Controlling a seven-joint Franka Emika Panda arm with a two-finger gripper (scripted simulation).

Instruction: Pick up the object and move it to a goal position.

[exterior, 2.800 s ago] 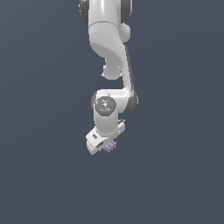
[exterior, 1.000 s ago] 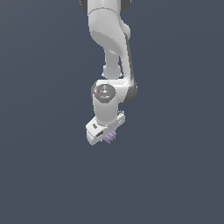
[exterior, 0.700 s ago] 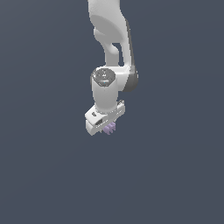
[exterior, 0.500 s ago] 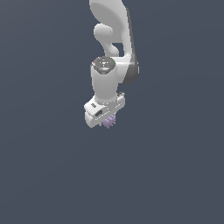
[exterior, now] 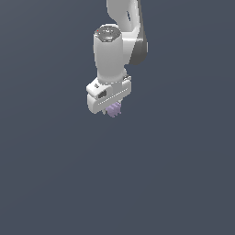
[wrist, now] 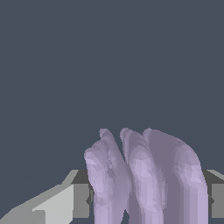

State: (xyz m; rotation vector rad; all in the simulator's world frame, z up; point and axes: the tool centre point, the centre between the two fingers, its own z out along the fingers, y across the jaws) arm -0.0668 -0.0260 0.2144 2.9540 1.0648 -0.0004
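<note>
The object (exterior: 114, 109) is a tiny pale lavender piece with ridged fins. In the exterior view it pokes out under the white gripper (exterior: 111, 106), which hangs from the white arm in the upper middle. The gripper is shut on it and holds it off any surface. In the wrist view the object (wrist: 144, 175) fills the lower middle, with three rounded fins side by side between the grey fingers (wrist: 57, 205). The fingertips show on both sides of the object. No goal marker shows.
Both views show only a plain dark grey-blue background around the arm (exterior: 120, 41). No other objects, containers or edges show.
The arm has lifted the gripper and the object upward in the exterior view. The grip on the object has stayed the same.
</note>
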